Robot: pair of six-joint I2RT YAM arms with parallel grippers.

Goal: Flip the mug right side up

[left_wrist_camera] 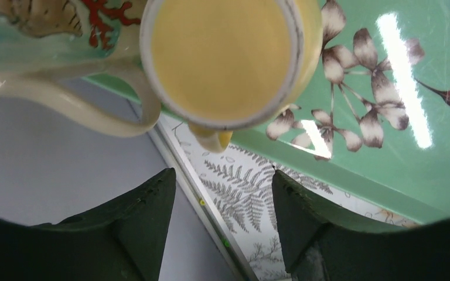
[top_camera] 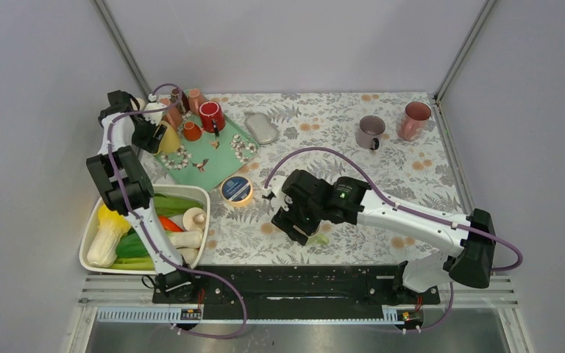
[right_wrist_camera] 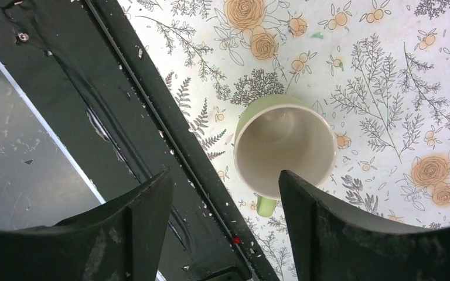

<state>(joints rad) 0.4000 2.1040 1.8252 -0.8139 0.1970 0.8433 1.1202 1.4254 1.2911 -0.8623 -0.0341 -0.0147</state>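
- The left gripper (top_camera: 152, 137) reaches to the back-left, just beside a yellow mug (top_camera: 168, 140) on a green tray (top_camera: 221, 154) that also holds a red mug (top_camera: 211, 115).
- The right gripper (top_camera: 299, 226) hangs near the front edge, over a mostly hidden pale green object (top_camera: 322, 237).
- A grey mug (top_camera: 370, 132) and a pink mug (top_camera: 414, 120) stand at the back-right.
- A white basin (top_camera: 191, 189) of vegetables sits at the front-left.

Left arm (top_camera: 146, 217) at nine o'clock, right arm (top_camera: 412, 218) at four: white links, black joints, purple cables (top_camera: 316, 150), left gripper (left_wrist_camera: 224, 190) and right gripper (right_wrist_camera: 225, 190) dark.

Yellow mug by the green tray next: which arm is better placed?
Left. The left pincer, open, faces the yellow mug at close range; the right pincer hangs open over the green mug, across the table.
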